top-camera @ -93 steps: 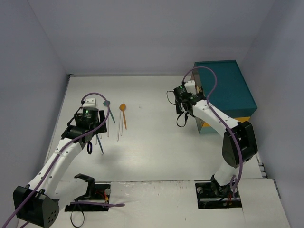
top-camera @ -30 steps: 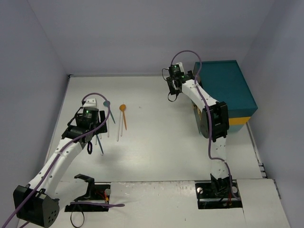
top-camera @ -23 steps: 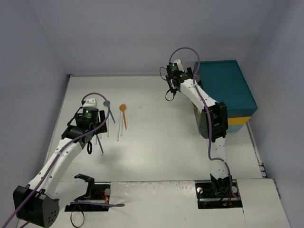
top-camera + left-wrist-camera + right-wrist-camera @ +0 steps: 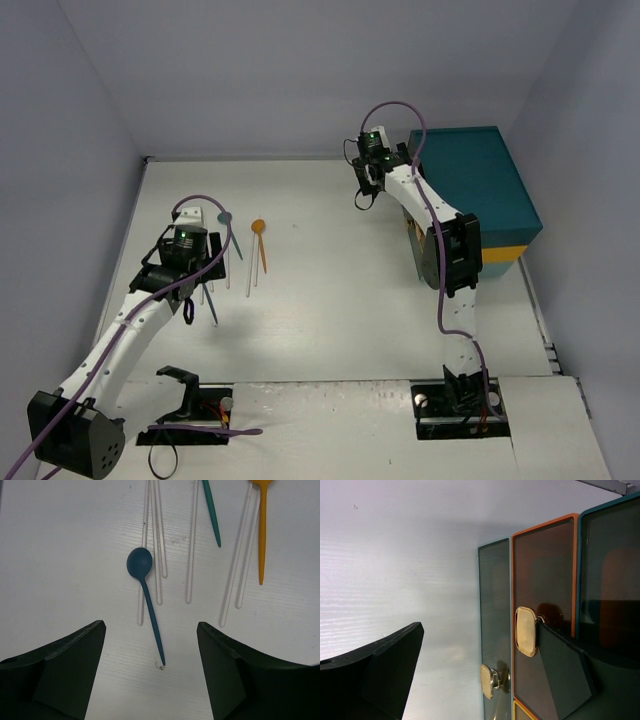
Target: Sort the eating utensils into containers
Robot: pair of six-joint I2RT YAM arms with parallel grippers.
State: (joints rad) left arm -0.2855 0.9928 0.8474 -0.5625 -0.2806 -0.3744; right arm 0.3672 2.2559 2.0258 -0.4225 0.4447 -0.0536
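My right claw (image 4: 477, 640), apart, has swung to the see-through knobbed drawers (image 4: 542, 570) of the big teal chest (image 4: 490, 185), likely opening one; left claw (image 4: 151, 630), apart, hovers over plastic utensils (image 4: 140, 562).

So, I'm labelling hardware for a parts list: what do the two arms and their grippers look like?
The left arm and right arm have white links and black joints. A purple cable loops along each, with a green light near the wrist. The left gripper and right gripper have black wedge-shaped fingers.
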